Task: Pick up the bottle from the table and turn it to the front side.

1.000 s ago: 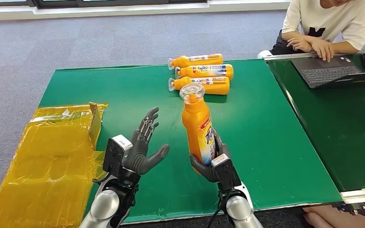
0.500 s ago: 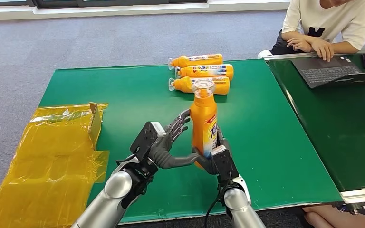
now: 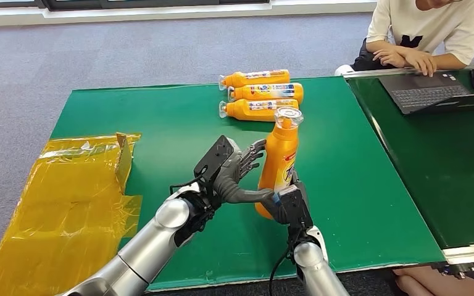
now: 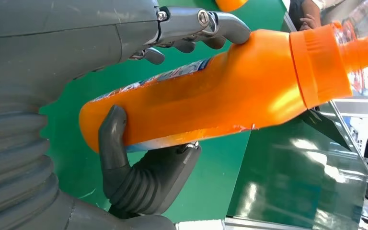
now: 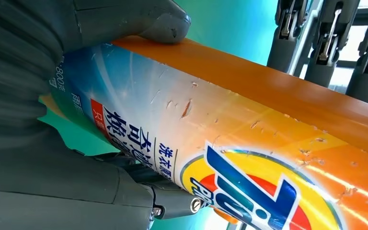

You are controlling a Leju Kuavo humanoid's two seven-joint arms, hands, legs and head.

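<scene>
1. Since a second ago the left hand (image 3: pixel 237 174) has come across from well apart to the bottle (image 3: pixel 279 161); the bottle has shifted right and now tilts, cap toward the far right.
2. Bottle: orange, held above the green desk (image 3: pixel 160 123), between the two hands, near the desk's front middle. Cap (image 3: pixel 287 116) is clear over an orange neck.
3. Right hand (image 3: pixel 289 205) grips the lower body: in the right wrist view its thumb (image 5: pixel 165 21) presses one edge and fingers wrap under the label (image 5: pixel 182 158).
4. Left hand closes on the bottle too: in the left wrist view its thumb (image 4: pixel 112 143) lies against the base end and its fingers (image 4: pixel 220 28) touch the opposite side higher up. Grip looks light, contact rather than a firm clamp, as far as I can judge.
5. Step in hand: pickup is done; this is the two-handed reorientation, likely a handover or re-grip to spin the bottle.
6. Label faces the right wrist camera, so the front is probably not yet toward the robot's head.
7. Next move calls for: left hand tightening before the right lets go, then rotation about the bottle's long axis. Keep it off the desk and away from the three spare bottles (image 3: pixel 262 94) lying at the far edge.
8. Risk, judged: smooth plastic could slip if both hands loosen together.
9. Also present: yellow bag (image 3: pixel 68 197) at left, a person's arms at a laptop (image 3: pixel 429 92) far right.
</scene>
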